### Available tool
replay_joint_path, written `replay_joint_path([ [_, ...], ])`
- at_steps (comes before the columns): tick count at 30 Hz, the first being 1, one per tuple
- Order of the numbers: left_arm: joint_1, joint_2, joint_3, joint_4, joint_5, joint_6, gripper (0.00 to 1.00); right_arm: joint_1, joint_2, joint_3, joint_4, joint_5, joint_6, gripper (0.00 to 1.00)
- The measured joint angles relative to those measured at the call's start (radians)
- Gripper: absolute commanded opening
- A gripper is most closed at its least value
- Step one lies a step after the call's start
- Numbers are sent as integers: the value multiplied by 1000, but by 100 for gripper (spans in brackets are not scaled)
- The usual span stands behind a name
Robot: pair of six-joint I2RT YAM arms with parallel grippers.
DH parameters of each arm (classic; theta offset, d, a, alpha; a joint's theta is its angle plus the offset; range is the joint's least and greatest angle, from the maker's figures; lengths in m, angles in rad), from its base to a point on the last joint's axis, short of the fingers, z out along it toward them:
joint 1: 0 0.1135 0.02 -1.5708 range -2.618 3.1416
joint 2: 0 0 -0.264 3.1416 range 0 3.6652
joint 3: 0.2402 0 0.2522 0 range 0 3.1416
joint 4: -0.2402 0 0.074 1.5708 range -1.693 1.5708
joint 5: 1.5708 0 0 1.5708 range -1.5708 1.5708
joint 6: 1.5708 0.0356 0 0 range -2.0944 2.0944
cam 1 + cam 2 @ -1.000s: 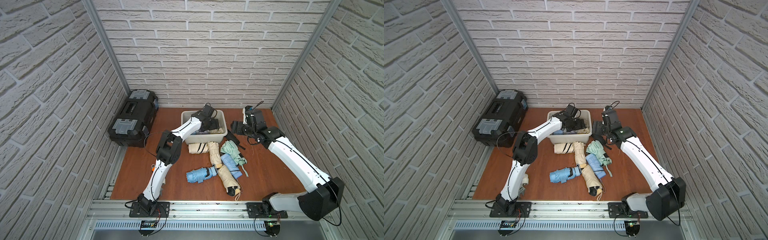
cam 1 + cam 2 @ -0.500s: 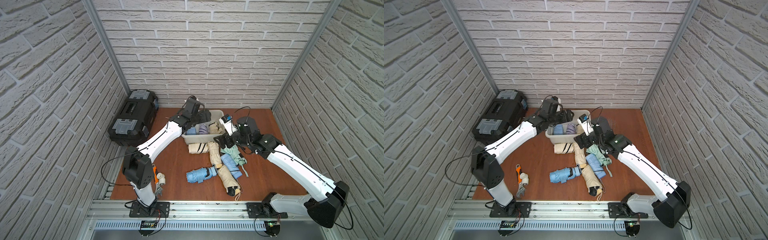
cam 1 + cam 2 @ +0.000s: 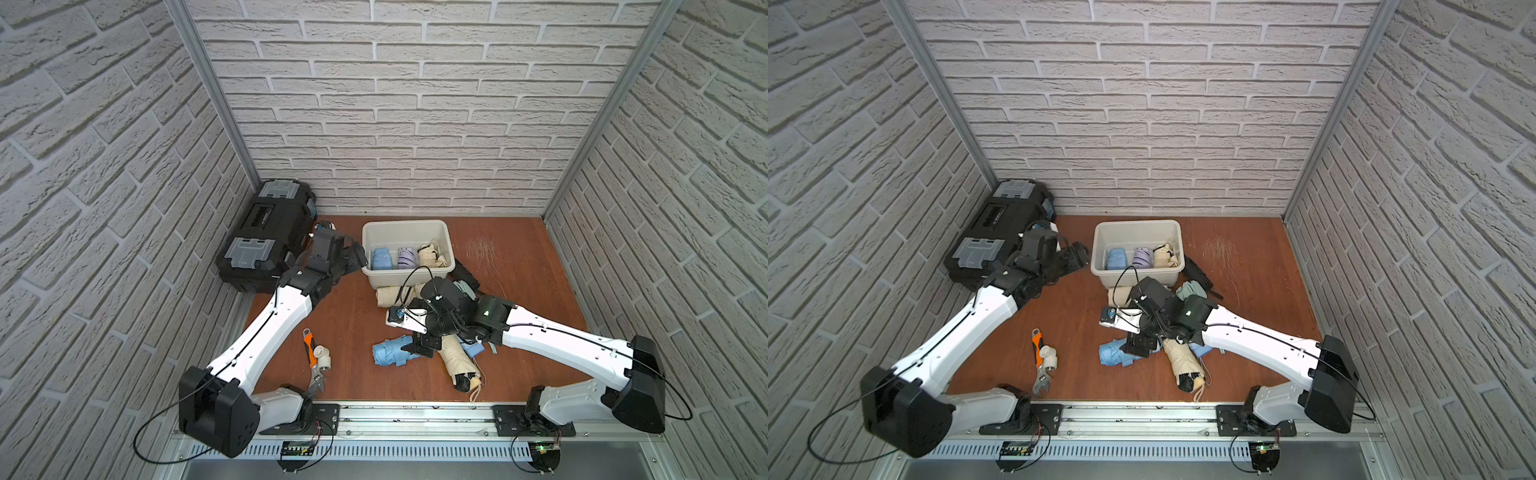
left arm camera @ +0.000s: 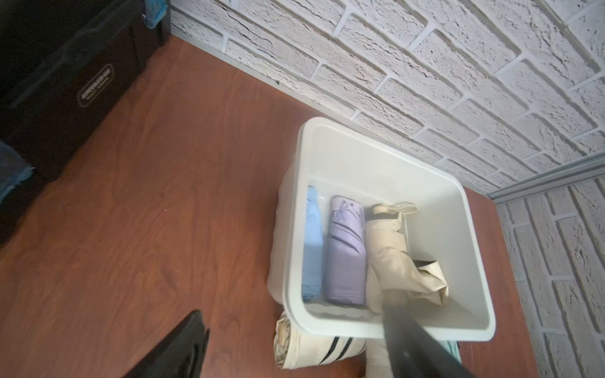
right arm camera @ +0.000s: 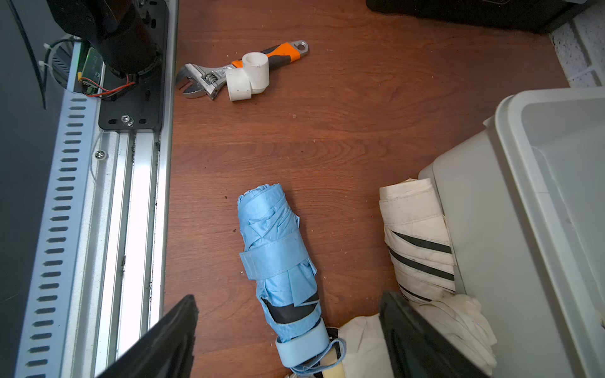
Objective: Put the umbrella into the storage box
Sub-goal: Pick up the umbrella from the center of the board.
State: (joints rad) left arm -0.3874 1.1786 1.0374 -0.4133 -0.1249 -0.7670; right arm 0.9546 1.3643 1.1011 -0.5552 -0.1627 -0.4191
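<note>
Left wrist view shows the storage box (image 4: 370,163) holding pale-blue umbrella (image 4: 312,248), lilac umbrella (image 4: 347,252), beige umbrella (image 4: 389,258) side by side; left fingers (image 4: 183,347) spread, empty. Right wrist view: blue umbrella (image 5: 278,261) on bench (image 5: 327,131) between spread right fingers (image 5: 170,333)

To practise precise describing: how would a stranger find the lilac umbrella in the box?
Find the off-white storage box near the back wall. Three folded umbrellas lie inside; the lilac umbrella is the middle one, between the blue umbrella and the beige umbrella.

Storage box (image 4: 376,167) — smooth, matt plastic.
</note>
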Motion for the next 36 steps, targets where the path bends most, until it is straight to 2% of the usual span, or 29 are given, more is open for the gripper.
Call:
replay_joint_path([
  [4, 0, -138, -127, -19, -2, 26, 85, 19, 0, -63, 23, 35, 9, 89],
  [8, -29, -237, -224, -23, 23, 106, 86, 34, -6, -144, 84, 66, 103, 89],
  [14, -237, -248, -298, 8, 36, 274, 88, 34, -108, -294, 222, 151, 401, 88],
  [19, -393, -159, -313, 29, 23, 378, 92, 34, -248, -395, 248, 278, 667, 88],
  [23, -501, -51, -307, 29, 17, 484, 98, 34, -402, -438, 170, 407, 875, 89],
  [26, -561, 48, -283, 15, 17, 568, 98, 34, -517, -456, 111, 491, 994, 89],
  [30, -603, 178, -222, -4, 18, 661, 98, 34, -624, -467, 40, 574, 1098, 89],
  [36, -618, 321, -144, -23, 34, 738, 98, 34, -650, -467, -24, 630, 1165, 89],
])
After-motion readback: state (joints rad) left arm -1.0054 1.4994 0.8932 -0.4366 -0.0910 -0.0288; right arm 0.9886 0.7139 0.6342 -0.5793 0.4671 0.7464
